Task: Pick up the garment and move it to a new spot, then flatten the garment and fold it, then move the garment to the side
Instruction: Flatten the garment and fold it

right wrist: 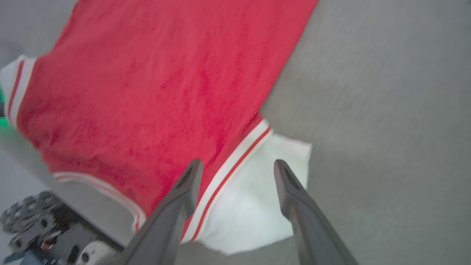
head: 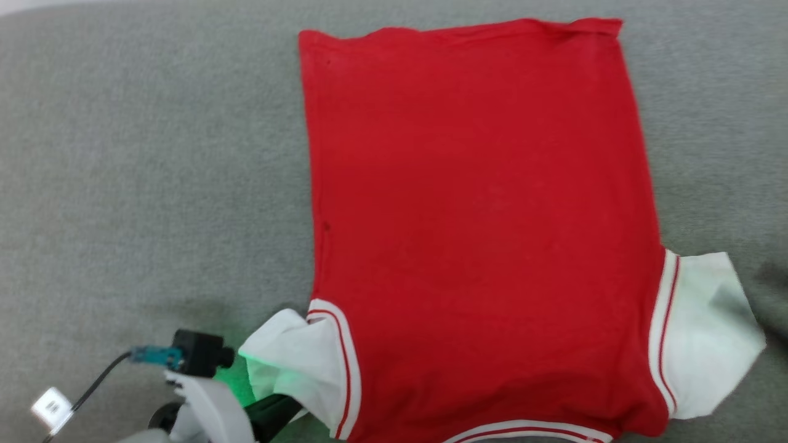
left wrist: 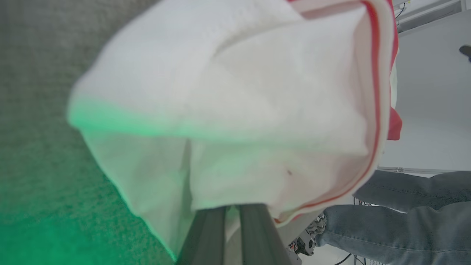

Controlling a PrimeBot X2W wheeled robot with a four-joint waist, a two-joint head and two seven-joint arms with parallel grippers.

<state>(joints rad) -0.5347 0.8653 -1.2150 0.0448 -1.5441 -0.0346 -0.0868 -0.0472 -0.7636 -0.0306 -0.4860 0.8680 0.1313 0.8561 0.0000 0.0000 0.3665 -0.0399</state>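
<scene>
Shirt (head: 480, 215) lies flat on the grey top (head: 154, 154), plain red side up, with no letters showing. Its bottom edge is far from the robot and its neck edge is close. One white sleeve (head: 295, 363) is bunched up at the lower left. The left gripper (left wrist: 232, 211) has its two dark fingers pressed together on this sleeve, pinching it and holding it up a little. Green light shines on the sleeve there. The other sleeve (head: 702, 332) lies flat at the right. The right gripper (right wrist: 237, 163) is spread wide well above the table and holds nothing. Legs in jeans (left wrist: 404, 221) show in the left wrist view.
</scene>
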